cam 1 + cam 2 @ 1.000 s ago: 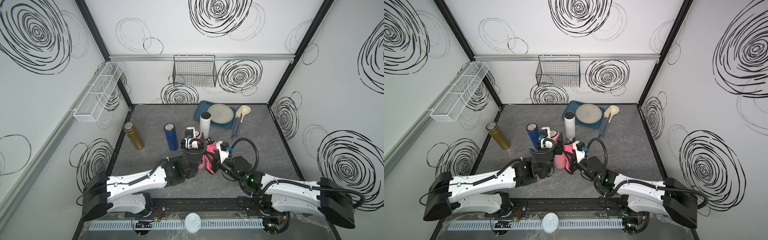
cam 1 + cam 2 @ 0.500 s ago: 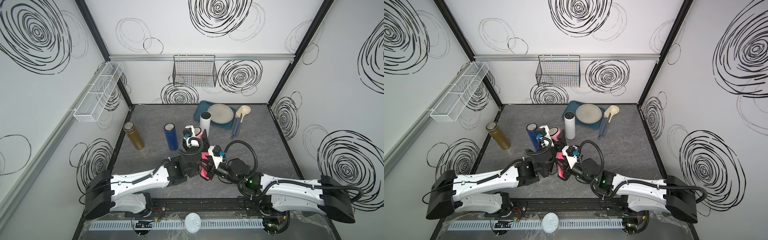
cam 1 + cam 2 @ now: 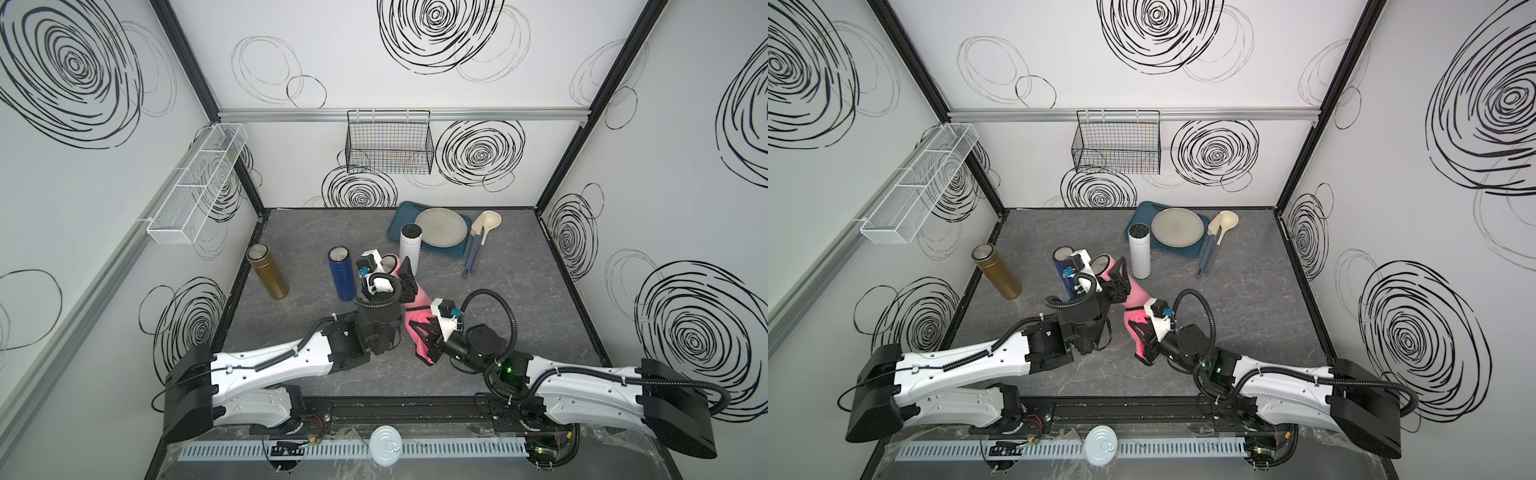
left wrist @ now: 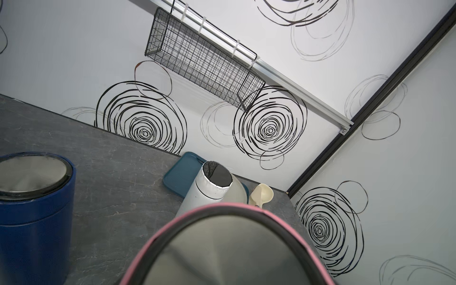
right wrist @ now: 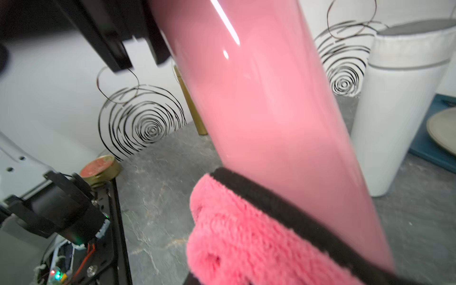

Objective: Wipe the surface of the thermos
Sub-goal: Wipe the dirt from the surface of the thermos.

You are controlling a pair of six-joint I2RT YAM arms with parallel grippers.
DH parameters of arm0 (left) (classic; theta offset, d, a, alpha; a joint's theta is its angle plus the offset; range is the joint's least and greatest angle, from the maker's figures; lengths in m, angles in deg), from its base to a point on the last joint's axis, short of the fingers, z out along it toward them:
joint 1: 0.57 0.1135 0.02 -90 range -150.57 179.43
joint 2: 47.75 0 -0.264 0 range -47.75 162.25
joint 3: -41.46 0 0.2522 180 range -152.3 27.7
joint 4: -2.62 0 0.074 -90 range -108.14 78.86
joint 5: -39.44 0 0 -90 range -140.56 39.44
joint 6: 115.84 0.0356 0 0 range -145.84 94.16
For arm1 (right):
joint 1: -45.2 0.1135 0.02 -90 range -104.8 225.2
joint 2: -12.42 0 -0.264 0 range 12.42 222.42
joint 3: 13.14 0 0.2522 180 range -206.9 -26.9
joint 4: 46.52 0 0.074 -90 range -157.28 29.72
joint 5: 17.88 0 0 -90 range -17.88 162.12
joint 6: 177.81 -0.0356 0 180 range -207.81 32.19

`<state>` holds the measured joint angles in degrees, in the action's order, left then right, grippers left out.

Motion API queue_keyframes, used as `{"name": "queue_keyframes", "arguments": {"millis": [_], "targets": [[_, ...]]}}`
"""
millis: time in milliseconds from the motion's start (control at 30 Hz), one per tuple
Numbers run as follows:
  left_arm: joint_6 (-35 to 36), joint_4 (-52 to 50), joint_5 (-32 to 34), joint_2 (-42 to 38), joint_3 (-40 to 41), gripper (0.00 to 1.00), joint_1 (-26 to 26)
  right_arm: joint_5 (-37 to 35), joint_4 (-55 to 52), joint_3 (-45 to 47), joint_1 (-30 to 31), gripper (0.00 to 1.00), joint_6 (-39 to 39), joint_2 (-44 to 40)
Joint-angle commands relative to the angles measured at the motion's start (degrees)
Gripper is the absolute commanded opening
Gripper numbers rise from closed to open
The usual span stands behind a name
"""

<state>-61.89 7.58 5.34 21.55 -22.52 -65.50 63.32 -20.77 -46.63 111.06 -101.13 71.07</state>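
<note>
In both top views my left gripper [image 3: 406,279] [image 3: 1119,277] is shut on the pink thermos [image 3: 417,297] [image 3: 1135,293], held tilted above the table with its steel lid up. That lid [image 4: 222,251] shows large at the bottom of the left wrist view, hiding the jaws. My right gripper [image 3: 430,341] [image 3: 1148,341] is shut on a fluffy pink cloth with a black edge [image 3: 417,326] [image 3: 1134,326]. The right wrist view shows the cloth [image 5: 234,234] pressed against the lower part of the thermos body [image 5: 259,98]; the cloth hides that gripper's fingers there.
A blue thermos [image 3: 341,274] stands just left of the held one and a white thermos [image 3: 410,249] just behind it. A gold thermos [image 3: 267,270] stands near the left wall. At the back are a blue tray [image 3: 399,216] with a plate [image 3: 441,226], and a ladle [image 3: 482,237].
My right gripper has slid the cloth down the thermos body toward its base and toward the front edge. The thermos now leans more, base to the right.
</note>
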Motion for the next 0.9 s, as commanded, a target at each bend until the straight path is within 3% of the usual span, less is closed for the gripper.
{"name": "queue_keyframes", "arguments": {"millis": [0,133,300,433,533,733,867], "targets": [[-12.27,-8.88,0.71,-0.51,-5.82,0.00,-1.03,0.24,3.31,-6.82,-0.57,0.00,2.94,1.38],[-17.02,-15.83,7.23,1.99,-9.90,0.00,-3.60,1.19,3.72,-9.50,-0.64,0.00,3.00,5.97],[-29.02,-30.13,15.61,5.14,-16.18,0.00,-6.31,-2.09,6.70,-3.13,-2.29,0.00,0.02,6.22],[-37.69,-46.19,15.71,8.23,-24.35,0.00,-6.75,-5.68,9.05,2.26,-2.28,0.00,-0.59,3.83],[-44.53,-55.08,14.30,10.12,-28.35,0.00,-6.67,-3.78,11.52,1.93,-2.24,0.00,0.01,3.78],[-48.69,-52.43,9.51,8.52,-25.67,0.00,-6.62,0.25,16.87,-4.37,-1.71,0.00,2.79,8.22],[-53.14,-53.55,9.49,7.37,-24.54,0.00,-6.48,-1.06,19.33,-5.85,-1.53,0.00,2.96,10.77]]}}
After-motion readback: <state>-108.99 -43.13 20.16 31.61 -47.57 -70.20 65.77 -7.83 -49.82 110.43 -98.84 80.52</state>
